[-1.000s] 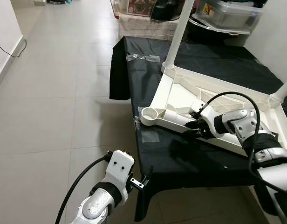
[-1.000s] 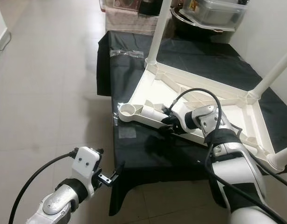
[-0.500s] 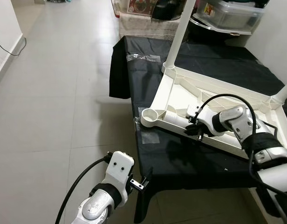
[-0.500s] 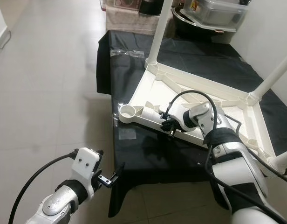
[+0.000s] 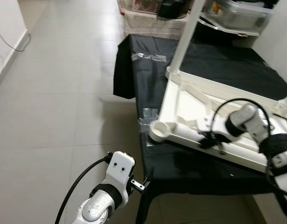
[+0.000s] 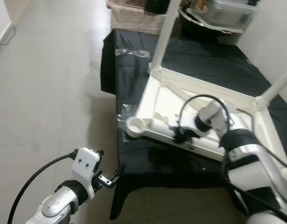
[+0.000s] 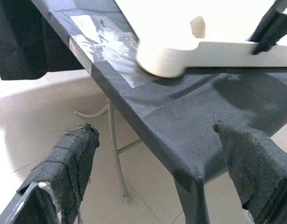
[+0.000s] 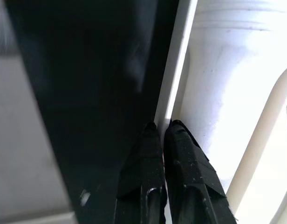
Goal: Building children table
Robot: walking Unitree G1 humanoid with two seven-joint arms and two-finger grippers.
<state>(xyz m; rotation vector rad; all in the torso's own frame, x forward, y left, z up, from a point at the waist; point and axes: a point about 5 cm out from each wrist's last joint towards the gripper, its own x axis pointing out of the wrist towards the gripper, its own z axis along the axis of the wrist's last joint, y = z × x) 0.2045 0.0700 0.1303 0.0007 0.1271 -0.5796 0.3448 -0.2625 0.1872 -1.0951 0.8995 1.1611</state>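
children's table [image 5: 199, 100] is upside down on the black-covered worktop [image 5: 190, 161], three legs [image 5: 186, 35] already standing up from their corners. near-left corner socket [image 5: 159, 130] is empty and sits near the worktop's left edge, beside a taped patch [image 5: 147, 114].

what changed: a second ago the right gripper [image 5: 209, 140] was in on the frame rail close behind that empty socket. now it sits at about the same place on the rail, the frame has moved with it, and the whole view has swung, so part of that shift is the head moving, not the arm. in the right wrist view its fingers [image 8: 185, 163] are pressed together, the rail's thin outer lip between them, where white plastic meets black cloth. reads as a grasp on the frame, dragging it.

left gripper [image 5: 140, 183] hangs low off the worktop's front-left corner over the floor [image 5: 50, 93], same spot as before, fingers [image 7: 64, 158] spread, holding nothing.

implication: socket not yet filled and a loose leg lies inside the frame along the near rail. my guess is this is positioning the frame before the next leg goes in. risk: socket corner is near the edge, more dragging could slide it off.
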